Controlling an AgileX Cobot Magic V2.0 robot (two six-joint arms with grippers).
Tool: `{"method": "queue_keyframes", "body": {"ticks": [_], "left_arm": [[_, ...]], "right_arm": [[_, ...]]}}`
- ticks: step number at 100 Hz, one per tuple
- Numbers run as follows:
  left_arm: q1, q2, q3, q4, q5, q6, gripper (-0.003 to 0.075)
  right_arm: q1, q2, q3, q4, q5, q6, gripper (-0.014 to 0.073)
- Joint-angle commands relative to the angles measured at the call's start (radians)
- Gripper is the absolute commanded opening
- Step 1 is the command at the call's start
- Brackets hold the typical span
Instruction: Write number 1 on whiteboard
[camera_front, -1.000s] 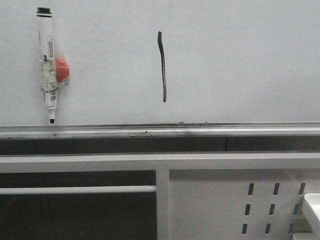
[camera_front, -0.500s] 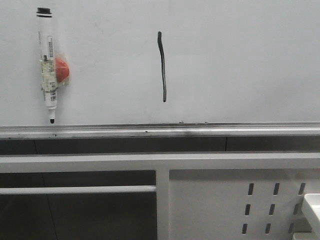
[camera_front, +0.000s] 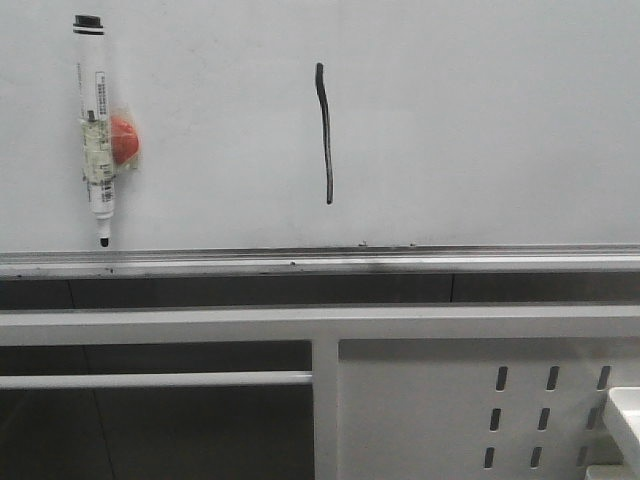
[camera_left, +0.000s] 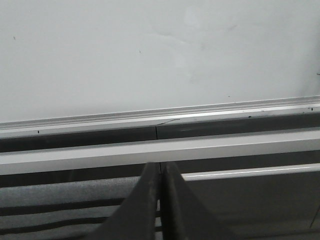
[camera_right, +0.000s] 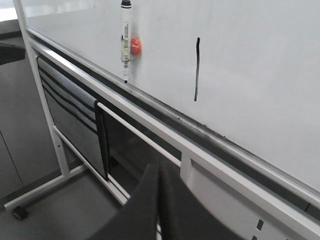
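Note:
The whiteboard (camera_front: 480, 120) fills the upper part of the front view, with a silver tray rail (camera_front: 320, 262) along its lower edge. The number 1 (camera_front: 325, 133) is a thin black, slightly curved vertical stroke near the board's middle; it also shows in the right wrist view (camera_right: 197, 69). A white marker pen (camera_front: 95, 128) hangs upright at the board's left beside a red magnet (camera_front: 124, 140). My left gripper (camera_left: 160, 167) is shut and empty, below the rail. My right gripper (camera_right: 159, 167) is shut and empty, well back from the board (camera_right: 250, 60). Neither gripper shows in the front view.
Below the rail runs the white stand frame (camera_front: 320, 325) with a perforated white panel (camera_front: 480, 410) at the lower right and a thin white crossbar (camera_front: 150, 379) at the lower left. A dark slatted panel (camera_right: 70, 115) and a caster wheel (camera_right: 19, 213) show in the right wrist view.

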Motion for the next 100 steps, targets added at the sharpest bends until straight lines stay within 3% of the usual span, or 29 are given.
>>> {"method": "queue_keyframes", "body": {"ticks": [1,14,22,37,41,59,72,100], "left_arm": [[0.002,-0.023,0.034,-0.013,-0.06,0.002,-0.002],[0.002,-0.023,0.034,-0.013,-0.06,0.002,-0.002],[0.002,-0.023,0.034,-0.013,-0.06,0.002,-0.002],[0.002,-0.023,0.034,-0.013,-0.06,0.002,-0.002],[0.002,-0.023,0.034,-0.013,-0.06,0.002,-0.002],[0.002,-0.023,0.034,-0.013,-0.06,0.002,-0.002],[0.002,-0.023,0.034,-0.013,-0.06,0.002,-0.002],[0.002,-0.023,0.034,-0.013,-0.06,0.002,-0.002]], "right_arm": [[-0.004,0.009,-0.025,0.038,-0.081,-0.003,-0.0059],[-0.004,0.009,-0.025,0.052,-0.078,-0.003,-0.0059],[-0.004,0.009,-0.009,-0.025,-0.084,0.015,-0.0059],[-0.004,0.009,0.087,-0.339,-0.202,0.451,-0.0059],[-0.004,0.002,0.122,-0.39,-0.251,0.502,-0.0059],[-0.013,-0.081,0.243,-0.467,-0.412,0.5,-0.0059],[-0.072,-0.165,0.243,-0.469,-0.303,0.5,-0.0059],[-0.401,-0.176,0.243,-0.469,-0.241,0.498,-0.0059]]}}
